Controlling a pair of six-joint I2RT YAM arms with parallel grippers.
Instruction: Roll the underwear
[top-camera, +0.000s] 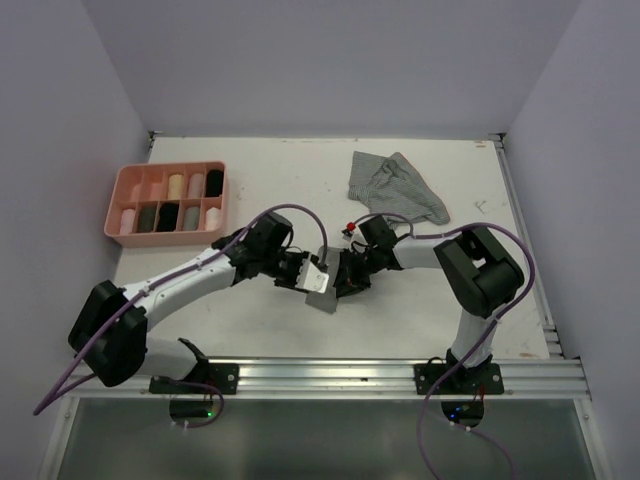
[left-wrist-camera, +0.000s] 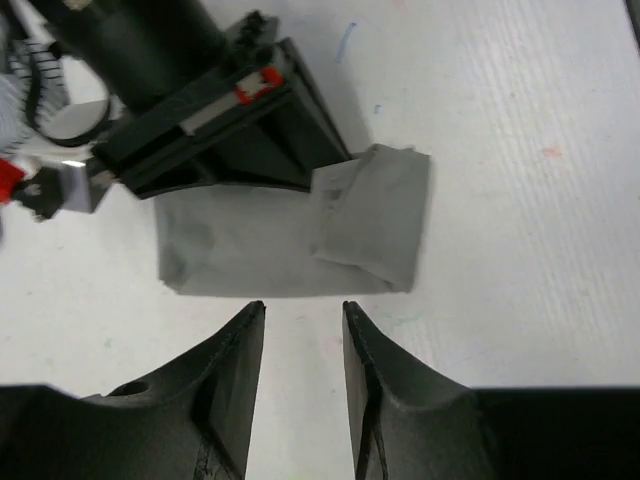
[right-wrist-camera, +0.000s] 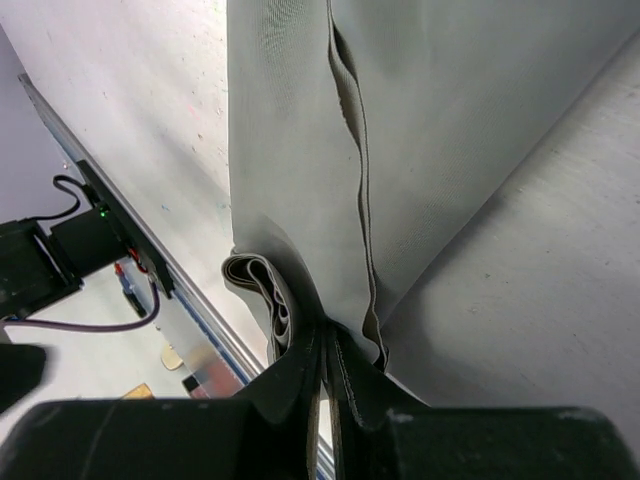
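Underwear (left-wrist-camera: 260, 245) lies part-folded; my right gripper (right-wrist-camera: 325, 338) pinches its edge, my left gripper (left-wrist-camera: 303, 312) gapes just short of it: grip, then roll.

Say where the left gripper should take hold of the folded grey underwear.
Probably the doubled-over flap at one end of the grey underwear, approached low from the near edge, where the left gripper stands open. The flap looks thicker than the flat layer, and the right gripper is clamped on the far edge.

A pink compartment tray (top-camera: 172, 167) sits near the far left corner of the white table (top-camera: 280, 180).
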